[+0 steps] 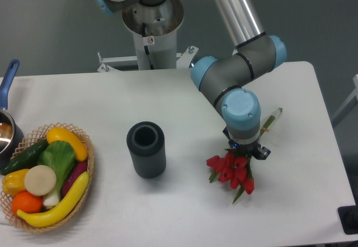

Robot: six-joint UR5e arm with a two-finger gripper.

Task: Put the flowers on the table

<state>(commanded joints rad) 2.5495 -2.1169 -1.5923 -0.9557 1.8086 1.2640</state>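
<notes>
1. The flowers are seen low over the table, right of the vase, red heads toward the near edge.
2. The stems are clamped by the gripper, and a stem end is seen sticking out beyond the wrist.
3. Whether the blooms touch the table cannot be told.
4. A basket of vegetables is seen well left of the vase.
5. A pot is partly cut off at the frame edge, left of the basket.
</notes>
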